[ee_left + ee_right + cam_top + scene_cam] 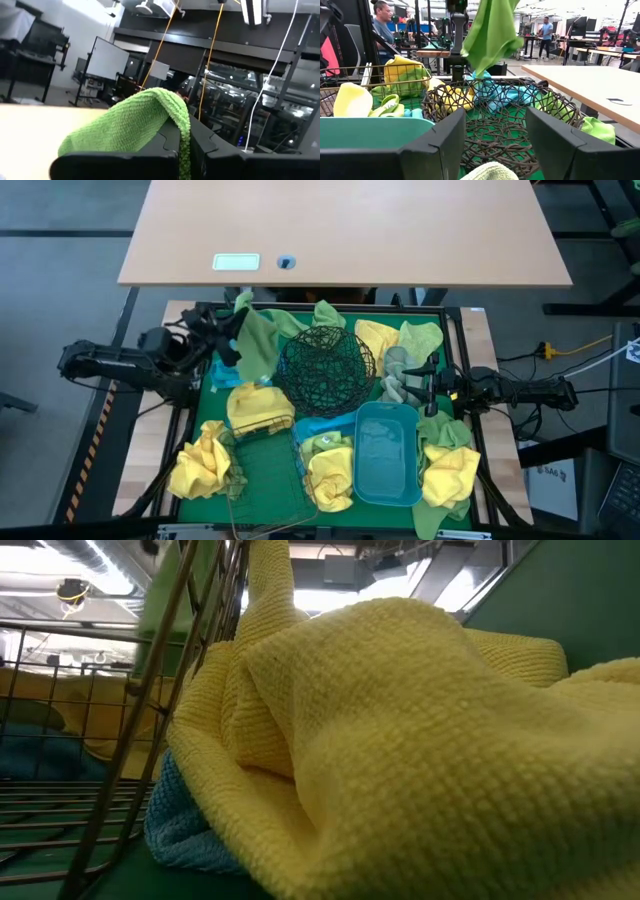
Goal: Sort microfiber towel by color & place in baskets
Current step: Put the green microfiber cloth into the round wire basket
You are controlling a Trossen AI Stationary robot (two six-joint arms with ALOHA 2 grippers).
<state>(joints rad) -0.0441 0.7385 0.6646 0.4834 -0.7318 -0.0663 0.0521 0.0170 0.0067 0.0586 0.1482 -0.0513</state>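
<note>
My left gripper (236, 332) is raised at the mat's far left, shut on a light green towel (262, 345) that hangs beside the black wire-mesh bowl (325, 366). In the right wrist view the same green towel (490, 30) hangs above the black bowl's (505, 117) far side. My right gripper (495, 145) waits open at the bowl's right, nothing between its fingers. The copper wire basket (268, 475) is empty, with a yellow towel (260, 408) just beyond its far end. The bluish tub (386, 452) stands to the right of that basket. My left gripper pinches the green towel between its two shut fingers; a bunched part of the cloth (185, 142) runs down between them and the rest (130, 122) drapes over the left finger. One layer or several, I cannot tell. The towel hangs slack below the gripper, lifted above the bowl's rim.
Yellow towels lie at the near left (200, 465), near middle (330, 480) and near right (450, 472); one yellow towel (420, 740) fills the low view over a blue one (185, 830). Green towels (420, 336) lie along the far edge. People stand in the room behind.
</note>
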